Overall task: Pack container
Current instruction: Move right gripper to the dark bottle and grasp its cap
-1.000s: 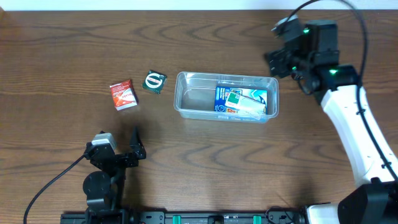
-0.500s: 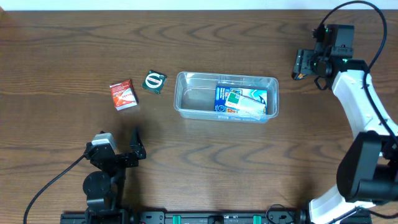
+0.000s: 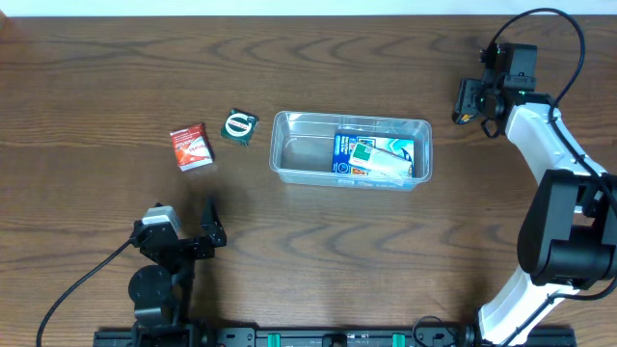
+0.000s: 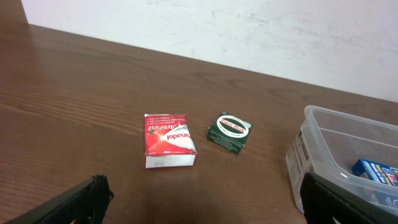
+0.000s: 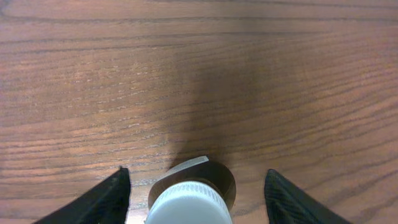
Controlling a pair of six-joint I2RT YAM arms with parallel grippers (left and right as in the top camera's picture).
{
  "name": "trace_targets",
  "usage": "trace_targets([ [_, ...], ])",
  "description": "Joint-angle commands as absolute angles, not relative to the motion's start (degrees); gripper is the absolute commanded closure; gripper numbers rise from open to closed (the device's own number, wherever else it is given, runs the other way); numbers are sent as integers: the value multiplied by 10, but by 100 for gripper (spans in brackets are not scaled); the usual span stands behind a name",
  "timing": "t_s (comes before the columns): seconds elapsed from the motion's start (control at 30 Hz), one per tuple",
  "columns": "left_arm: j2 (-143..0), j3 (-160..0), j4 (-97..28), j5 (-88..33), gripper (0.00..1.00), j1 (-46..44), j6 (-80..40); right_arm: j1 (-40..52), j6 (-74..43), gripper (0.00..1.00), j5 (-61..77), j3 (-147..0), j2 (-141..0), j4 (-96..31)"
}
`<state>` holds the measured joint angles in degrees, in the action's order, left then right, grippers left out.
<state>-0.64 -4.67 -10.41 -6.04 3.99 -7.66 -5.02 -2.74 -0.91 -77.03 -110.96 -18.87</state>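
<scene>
The right fingers (image 5: 93, 202) are being shown farther from the clear rectangular plastic container (image 3: 301, 149) than a second ago, having been drawn back toward the right end of the dark brown wood-grain desk (image 3: 96, 77). Over the last half second hardly any further shift is being shown. The left fingers (image 4: 68, 205), both packets and the container are being left where they were.

The right fingers are being held wide apart with nothing gripped, over bare, streaked desk. A white ribbed round part (image 5: 189, 202) is being seen between them at the lower edge, touching neither finger; what it is cannot be told. The container is lying well apart from these fingers, off to their side, with bare desk between.

The left fingers are likewise being held spread and empty. Ahead of them a flat red cardboard packet with white lettering (image 4: 168, 142) is lying face up. A small dark green square packet with a round white-ringed label (image 4: 230, 132) is lying just beside it, to the right, without touching. Farther right of these fingers the container is resting, with see-through walls, rounded corners and a rolled rim. Blue and green printed cartons (image 3: 371, 157) are being held in the end nearer the right fingers.
</scene>
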Motion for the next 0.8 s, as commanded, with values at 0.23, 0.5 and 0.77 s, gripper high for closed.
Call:
trace_targets([
  [0.23, -6, -38, -124, -67, 2, 42, -75, -55, -21, 63, -3, -773, -1113, -173],
  [0.5, -6, -38, -124, -67, 2, 42, -75, -53, -20, 84, 5, -773, -1113, -174],
  [0.77, -6, -38, -124, -67, 2, 42, -75, -53, 5, 83, 24, -774, -1083, -187],
])
